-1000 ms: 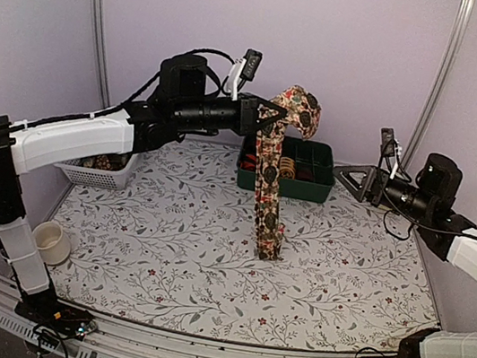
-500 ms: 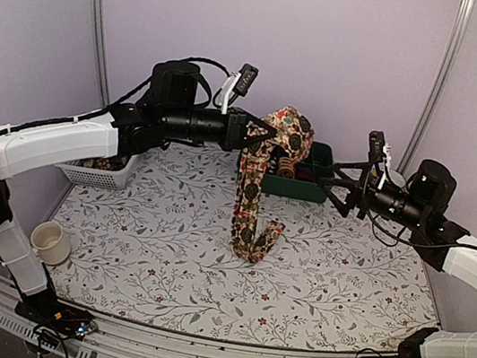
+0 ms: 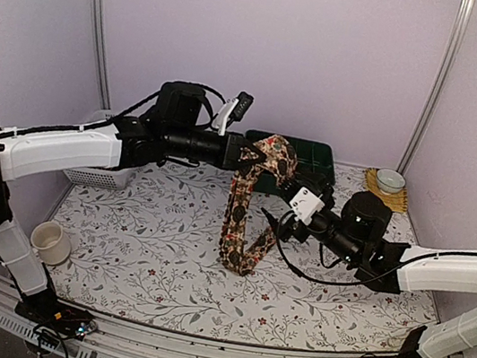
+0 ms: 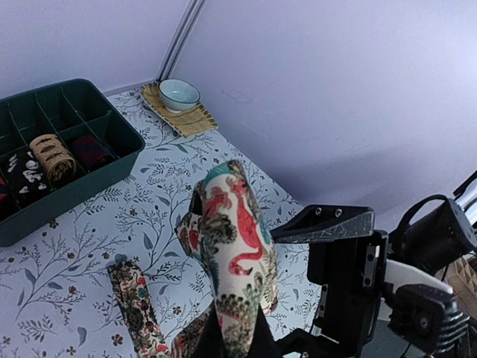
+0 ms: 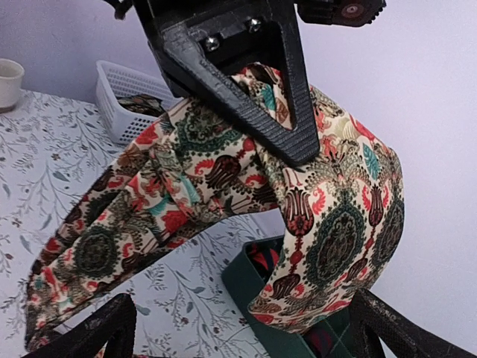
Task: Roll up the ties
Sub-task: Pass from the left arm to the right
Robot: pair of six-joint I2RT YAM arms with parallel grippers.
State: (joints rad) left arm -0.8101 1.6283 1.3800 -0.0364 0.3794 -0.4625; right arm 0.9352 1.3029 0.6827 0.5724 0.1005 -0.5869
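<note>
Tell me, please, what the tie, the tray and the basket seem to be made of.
The tie looks like soft printed fabric, matte: it drapes and folds limply. The tray seems rigid green plastic, with thin moulded dividers. The basket is probably white plastic, given its moulded mesh walls.

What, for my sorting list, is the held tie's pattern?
The tie is cream with red-and-dark ornate medallions; clearest in right wrist view.

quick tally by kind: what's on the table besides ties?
green plastic compartment tray: 1
white mesh basket: 1
white cup: 1
pale ceramic bowl: 1
woven bamboo mat: 1
total: 5
</note>
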